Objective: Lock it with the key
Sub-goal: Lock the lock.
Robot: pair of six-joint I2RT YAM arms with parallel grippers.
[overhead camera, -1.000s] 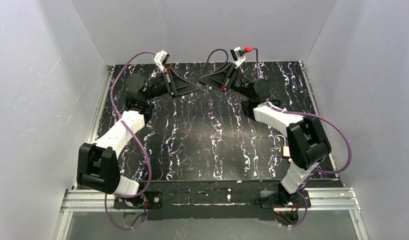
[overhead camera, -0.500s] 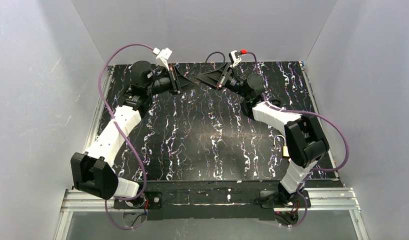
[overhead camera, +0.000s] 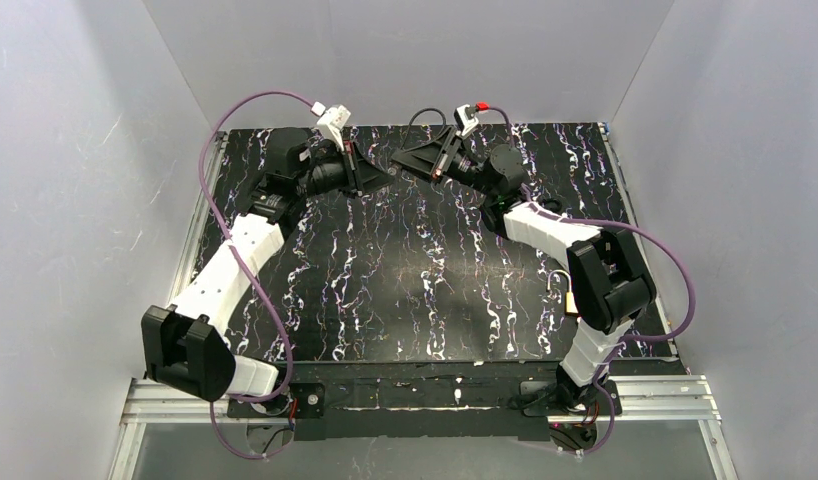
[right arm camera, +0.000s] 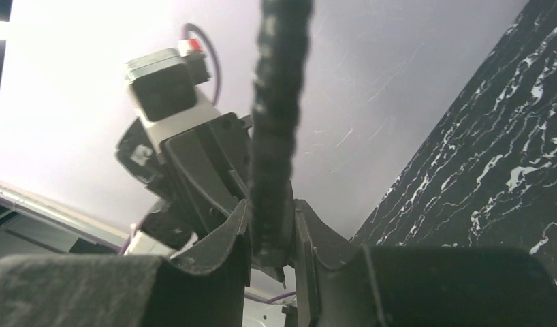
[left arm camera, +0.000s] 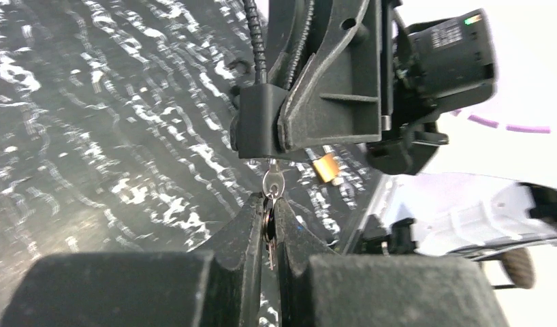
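Observation:
The brass lock [overhead camera: 568, 297] lies on the black marbled table [overhead camera: 425, 280] beside my right arm's elbow, and shows small in the left wrist view as the lock [left arm camera: 325, 166]. No gripper touches it. My left gripper [left arm camera: 267, 201] is shut on a bunch of silver keys; one key [left arm camera: 272, 184] reaches up to the underside of a small black padlock [left arm camera: 259, 129]. My right gripper [right arm camera: 270, 204] is shut on that black padlock [right arm camera: 272, 228], whose ribbed cable [right arm camera: 276, 102] rises out of the jaws. Both grippers meet tip to tip above the far middle of the table, left gripper [overhead camera: 383, 172] facing right gripper [overhead camera: 397, 158].
White walls enclose the table on three sides. A metal rail [overhead camera: 425, 395] with both arm bases runs along the near edge. Purple cables [overhead camera: 675, 290] loop off both arms.
My left jaws have stayed shut on the keys while the left wrist swung up and back. The right gripper shifted slightly left and farther back, still holding the black padlock.

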